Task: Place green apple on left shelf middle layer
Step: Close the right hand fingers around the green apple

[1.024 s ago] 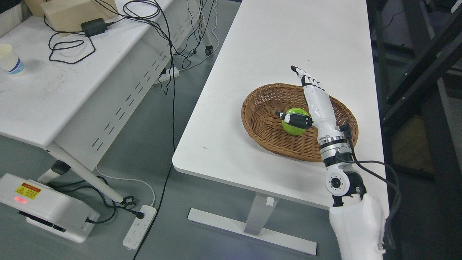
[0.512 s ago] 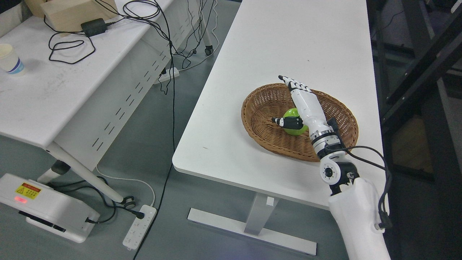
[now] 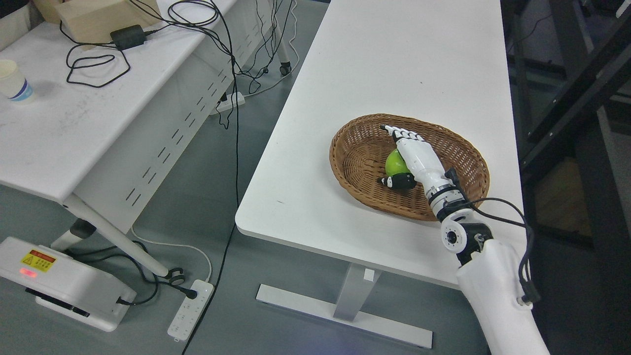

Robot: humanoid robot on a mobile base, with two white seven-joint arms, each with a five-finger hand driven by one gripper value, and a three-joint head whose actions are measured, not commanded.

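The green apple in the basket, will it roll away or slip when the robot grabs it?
The green apple looks round and glossy, so it could slip or roll. The wicker basket curves up around it and should catch it. The right hand is open, thumb underneath, not yet gripping.

Lab workspace, white desks [image 3: 404,64], tangled cables [image 3: 231,54], power strip [image 3: 190,309] on grey floor

apple [image 3: 393,162]: green | basket [image 3: 355,162]: brown weave | table [image 3: 394,59]: white | hand [image 3: 411,153]: white, seemingly black-tipped
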